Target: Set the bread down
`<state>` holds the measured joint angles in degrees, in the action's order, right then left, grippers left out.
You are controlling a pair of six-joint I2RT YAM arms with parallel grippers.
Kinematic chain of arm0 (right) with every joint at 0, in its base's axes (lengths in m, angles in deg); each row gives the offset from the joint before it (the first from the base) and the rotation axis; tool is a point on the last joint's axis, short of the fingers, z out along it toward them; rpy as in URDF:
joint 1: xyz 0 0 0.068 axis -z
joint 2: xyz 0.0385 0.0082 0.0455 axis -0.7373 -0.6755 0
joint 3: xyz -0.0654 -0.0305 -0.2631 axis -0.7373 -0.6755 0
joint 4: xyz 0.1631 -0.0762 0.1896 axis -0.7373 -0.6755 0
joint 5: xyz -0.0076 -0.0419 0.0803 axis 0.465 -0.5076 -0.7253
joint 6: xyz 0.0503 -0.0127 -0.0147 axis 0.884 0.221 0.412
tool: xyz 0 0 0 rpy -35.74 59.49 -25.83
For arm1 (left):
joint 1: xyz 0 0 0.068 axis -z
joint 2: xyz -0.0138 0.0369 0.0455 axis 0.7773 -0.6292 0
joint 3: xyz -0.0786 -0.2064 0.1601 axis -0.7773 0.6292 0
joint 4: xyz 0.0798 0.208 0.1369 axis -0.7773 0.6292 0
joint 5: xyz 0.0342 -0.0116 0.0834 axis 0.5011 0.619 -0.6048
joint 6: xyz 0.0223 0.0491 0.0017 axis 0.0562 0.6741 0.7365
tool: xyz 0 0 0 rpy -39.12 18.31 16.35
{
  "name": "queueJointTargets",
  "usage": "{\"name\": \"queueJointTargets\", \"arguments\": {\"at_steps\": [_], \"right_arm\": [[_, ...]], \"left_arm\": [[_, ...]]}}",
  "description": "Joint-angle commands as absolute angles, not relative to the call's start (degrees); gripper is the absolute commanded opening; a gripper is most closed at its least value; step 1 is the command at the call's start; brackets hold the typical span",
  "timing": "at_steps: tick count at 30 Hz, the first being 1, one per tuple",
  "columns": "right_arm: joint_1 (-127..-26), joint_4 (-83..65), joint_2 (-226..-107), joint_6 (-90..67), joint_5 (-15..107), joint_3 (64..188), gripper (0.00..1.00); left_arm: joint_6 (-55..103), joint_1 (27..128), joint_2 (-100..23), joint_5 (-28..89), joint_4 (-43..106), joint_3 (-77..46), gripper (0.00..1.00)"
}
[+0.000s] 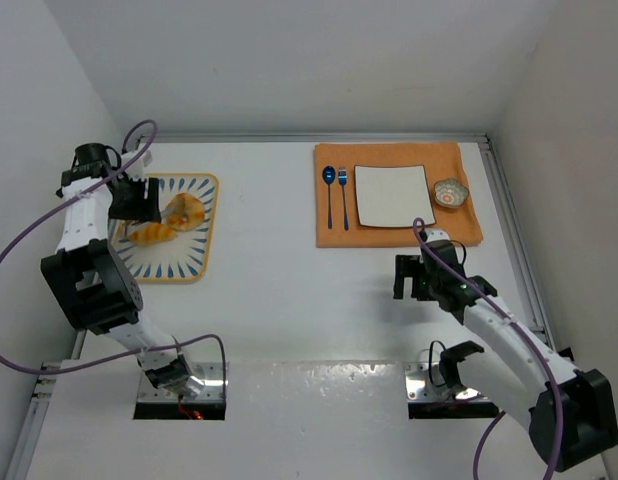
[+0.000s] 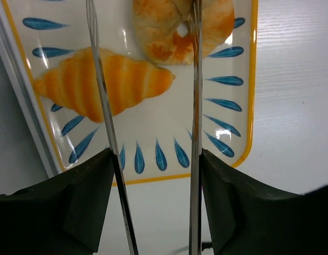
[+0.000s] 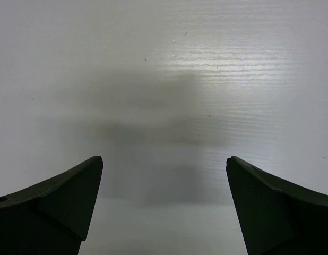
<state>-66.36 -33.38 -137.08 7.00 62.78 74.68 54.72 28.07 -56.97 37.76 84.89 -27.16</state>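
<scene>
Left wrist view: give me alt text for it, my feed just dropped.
The left end effector hangs open over a white tray with blue teardrop marks and a yellow rim, its two thin tongs spread above the tray. A croissant lies at left, crossed by the left tong, and a round bread roll sits at the top, with the right tong across it.

I'm looking at a lab test cell, not a home: bare white desk [image 1: 289, 300] boxed in by plain white walls, arms bolted at the near edge, purple cables [image 1: 29, 240] trailing loose. Orange placemat [image 1: 397, 195] and patterned tray [image 1: 184, 265] are sitting there as staged dining props.
</scene>
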Motion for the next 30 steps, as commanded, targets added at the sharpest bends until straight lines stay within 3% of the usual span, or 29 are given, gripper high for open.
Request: {"name": "queueJointTargets", "arguments": {"at_steps": [1,5,9,15,16,19,25,30], "right_arm": [[-66.31,-32.68,-136.44,7.5,62.2,74.38,0.99],[-66.23,-33.3,-136.36,7.32,61.94,75.26,0.99],[-65.96,-34.88,-135.48,7.15,62.81,75.79,0.99],[-66.23,-35.85,-132.84,7.41,64.05,75.26,0.98],[-66.23,-35.76,-132.84,7.32,64.22,75.26,0.98],[-66.31,-35.5,-133.37,7.33,64.13,75.26,0.98],[-66.23,-34.18,-134.86,7.15,63.25,75.88,0.98],[-66.23,-35.05,-134.6,7.23,65.44,75.88,0.98]], "left_arm": [[55.05,28.33,-57.59,41.34,77.82,-25.48,0.68],[53.73,27.81,-60.75,44.14,77.2,-25.48,0.64],[53.21,27.81,-61.98,47.4,77.2,-23.73,0.52],[54.52,25.0,-62.51,49.07,83.42,-26.17,0.2],[55.05,24.47,-62.51,49.86,85.87,-28.45,0.05],[56.28,23.76,-62.51,50.66,89.31,-31.62,0.0],[57.6,23.76,-62.51,53.28,93.63,-37.34,0.0],[53.93,33.65,-63.91,53.82,93.2,-45.68,0.0]]}}
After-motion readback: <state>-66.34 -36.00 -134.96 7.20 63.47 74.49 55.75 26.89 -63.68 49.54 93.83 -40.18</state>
